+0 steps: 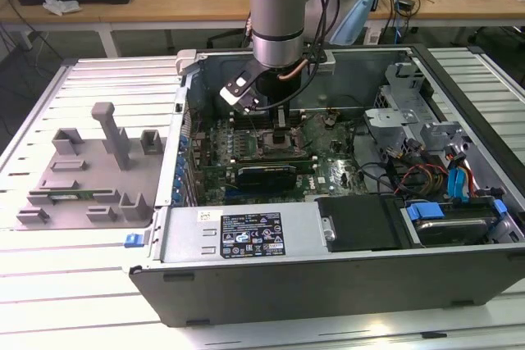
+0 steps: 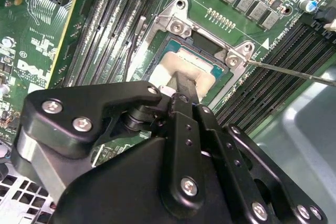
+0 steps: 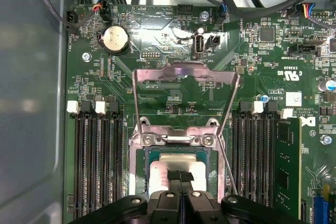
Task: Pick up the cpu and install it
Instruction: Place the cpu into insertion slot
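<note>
The arm point(image 1: 279, 14) is held nearly upright and is reached down into the open computer case point(image 1: 328, 280). The end effector point(image 3: 180, 178) is seen with its fingers brought together, the tip placed over the middle of the cpu point(image 3: 157, 174). The cpu is seated flat in the socket point(image 3: 139, 178), below the raised load plate point(image 3: 184, 71).

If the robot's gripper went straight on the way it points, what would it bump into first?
The cpu, sitting in the open socket on the motherboard. The gripper points straight down at its pale top and looks very close, maybe touching; depth is hard to judge.
</note>
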You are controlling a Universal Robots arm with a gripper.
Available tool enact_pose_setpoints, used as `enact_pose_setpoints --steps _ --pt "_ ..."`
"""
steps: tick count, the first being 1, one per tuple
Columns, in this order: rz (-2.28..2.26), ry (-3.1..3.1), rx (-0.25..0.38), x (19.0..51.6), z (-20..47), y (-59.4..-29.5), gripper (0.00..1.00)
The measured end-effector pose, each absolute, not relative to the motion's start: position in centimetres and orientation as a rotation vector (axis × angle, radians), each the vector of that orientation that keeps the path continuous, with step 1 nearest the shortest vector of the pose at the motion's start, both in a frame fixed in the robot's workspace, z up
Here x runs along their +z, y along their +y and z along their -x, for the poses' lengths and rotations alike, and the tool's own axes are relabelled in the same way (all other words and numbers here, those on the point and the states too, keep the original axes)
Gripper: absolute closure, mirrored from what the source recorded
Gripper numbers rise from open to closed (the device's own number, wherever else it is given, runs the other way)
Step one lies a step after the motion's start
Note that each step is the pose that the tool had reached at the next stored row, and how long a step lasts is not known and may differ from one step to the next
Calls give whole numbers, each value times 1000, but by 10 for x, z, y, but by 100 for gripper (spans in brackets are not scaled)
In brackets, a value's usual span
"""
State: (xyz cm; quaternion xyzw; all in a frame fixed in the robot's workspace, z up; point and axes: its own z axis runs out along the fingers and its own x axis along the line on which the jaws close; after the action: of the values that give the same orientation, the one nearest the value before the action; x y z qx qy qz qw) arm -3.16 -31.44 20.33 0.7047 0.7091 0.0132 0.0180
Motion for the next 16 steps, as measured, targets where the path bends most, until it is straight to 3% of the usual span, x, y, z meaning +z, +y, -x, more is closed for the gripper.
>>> enact_pose_setpoints --steps 16 --pt "-2187 2201 37 245 32 -314 89"
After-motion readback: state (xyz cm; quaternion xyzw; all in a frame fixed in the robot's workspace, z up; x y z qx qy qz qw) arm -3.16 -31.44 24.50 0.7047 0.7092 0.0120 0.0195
